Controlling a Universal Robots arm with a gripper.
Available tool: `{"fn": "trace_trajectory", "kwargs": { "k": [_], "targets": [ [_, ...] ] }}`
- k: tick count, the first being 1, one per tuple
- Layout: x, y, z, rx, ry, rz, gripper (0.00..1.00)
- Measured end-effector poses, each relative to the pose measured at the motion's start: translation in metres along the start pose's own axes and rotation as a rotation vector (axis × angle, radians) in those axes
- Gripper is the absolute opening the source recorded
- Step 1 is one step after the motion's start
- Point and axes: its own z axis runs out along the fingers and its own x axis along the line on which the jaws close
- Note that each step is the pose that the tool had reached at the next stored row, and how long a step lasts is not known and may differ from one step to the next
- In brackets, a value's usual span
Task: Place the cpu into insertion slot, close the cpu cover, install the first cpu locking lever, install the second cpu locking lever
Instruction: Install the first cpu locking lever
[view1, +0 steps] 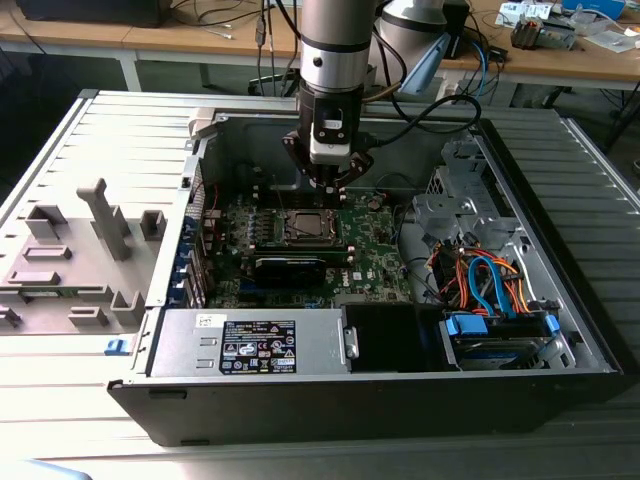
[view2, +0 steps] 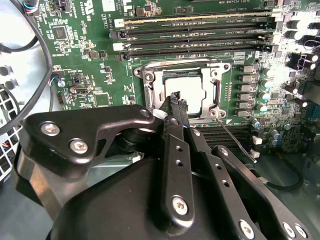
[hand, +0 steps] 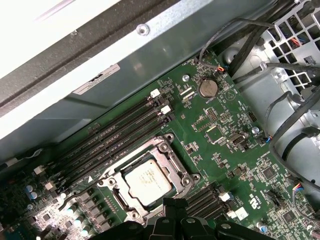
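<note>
The cpu (view2: 194, 89), a flat square chip with a silver-grey top, lies in the insertion slot (view1: 305, 226) on the green motherboard. The cpu cover (view2: 150, 86), a silvery frame, lies flat around it, so the chip (hand: 147, 181) shows through its window. A thin wire lever (view2: 237, 142) angles away from one corner of the socket. My gripper (view2: 175, 98) hangs just above the socket's edge, fingers together and holding nothing. In the exterior view the gripper (view1: 328, 186) stands right behind the socket. Its black tips (hand: 175, 206) sit beside the cover frame (hand: 176, 162).
Long black memory slots (view2: 200, 35) run beside the socket. A black card (view1: 290, 268) lies in front of it. The power supply (view1: 250, 345), orange and blue cables (view1: 480, 275) and the case walls (view1: 330, 110) close in the board. A grey fixture (view1: 100, 230) stands outside, on the exterior view's left.
</note>
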Motion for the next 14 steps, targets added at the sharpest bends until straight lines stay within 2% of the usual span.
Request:
{"fn": "trace_trajectory", "kwargs": {
  "k": [14],
  "targets": [
    [0.0, 0.0, 0.0, -0.0004, -0.0005, -0.008, 0.11]
  ]
}}
